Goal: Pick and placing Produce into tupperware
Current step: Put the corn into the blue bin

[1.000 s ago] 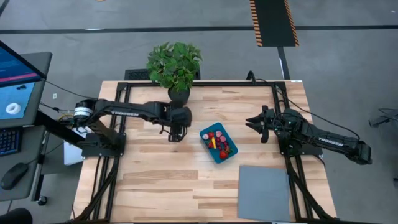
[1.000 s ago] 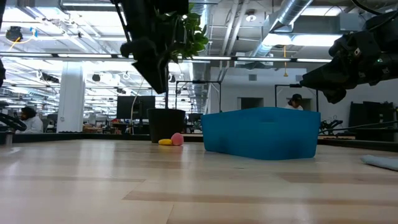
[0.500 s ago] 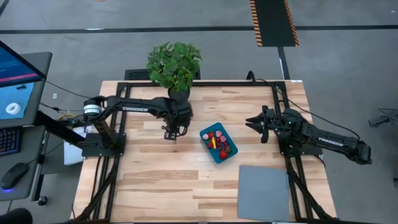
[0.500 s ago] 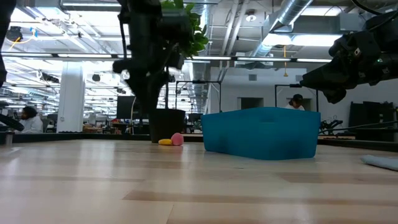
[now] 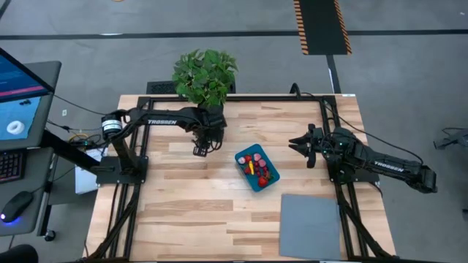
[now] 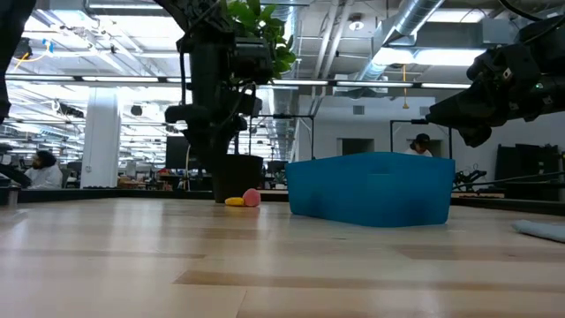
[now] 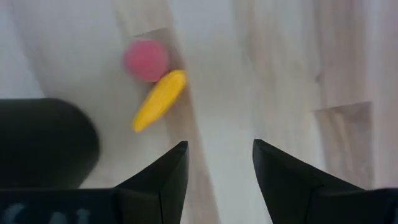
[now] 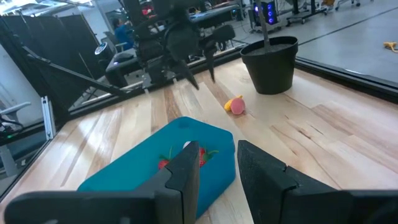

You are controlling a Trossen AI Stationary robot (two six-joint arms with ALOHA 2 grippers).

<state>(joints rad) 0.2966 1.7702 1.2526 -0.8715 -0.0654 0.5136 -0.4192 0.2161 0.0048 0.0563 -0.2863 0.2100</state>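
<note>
The teal tupperware [image 5: 257, 167] stands mid-table with several red, pink and yellow produce pieces [image 5: 257, 166] inside. Two loose pieces, a pink one [image 7: 145, 59] and a yellow one [image 7: 160, 99], lie side by side on the wood next to the black plant pot [image 8: 271, 64]. They also show in the low view, the yellow piece [image 6: 234, 201] and the pink piece [image 6: 252, 197]. My left gripper [image 7: 219, 152] hangs open above the table, pointing down, a little short of the two pieces. My right gripper [image 8: 217, 155] waits open at the right, level, facing the tub.
A leafy potted plant [image 5: 206, 77] stands at the far edge, close behind my left gripper [image 5: 199, 150]. A flat grey mat [image 5: 311, 226] lies at the near right corner. Bare wood spreads across the near left of the table [image 5: 183, 219].
My left gripper has swung toward the table's far edge, toward the plant pot and the two loose pieces. It has sunk lower and rolled about its own axis. It has stayed open.
</note>
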